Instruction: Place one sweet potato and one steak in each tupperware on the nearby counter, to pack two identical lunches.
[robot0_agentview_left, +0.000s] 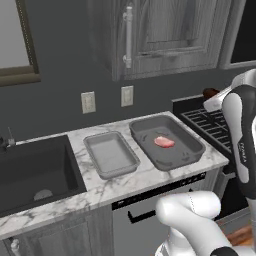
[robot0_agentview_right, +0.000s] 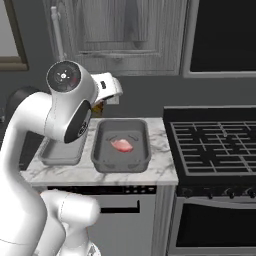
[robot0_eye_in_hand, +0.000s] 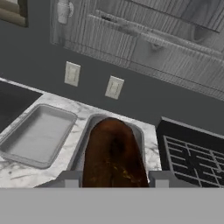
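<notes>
Hand view, left to right: black sink (robot0_eye_in_hand: 13, 103) far left of my gripper (robot0_eye_in_hand: 113, 178), then the empty tupperware (robot0_eye_in_hand: 37, 133) on the counter (robot0_eye_in_hand: 17, 171), left of it. Gripper is clamped on the dark brown sweet potato (robot0_eye_in_hand: 113, 157), raised over the second tupperware (robot0_eye_in_hand: 138, 133); a steak (robot0_agentview_left: 164, 142) lies inside. Stove grates (robot0_eye_in_hand: 192, 159) sit to its right.

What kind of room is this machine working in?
A kitchen, computer-rendered by the look of it: a marble counter with a black sink, a gas stove beside it, and wooden cabinets above.
</notes>
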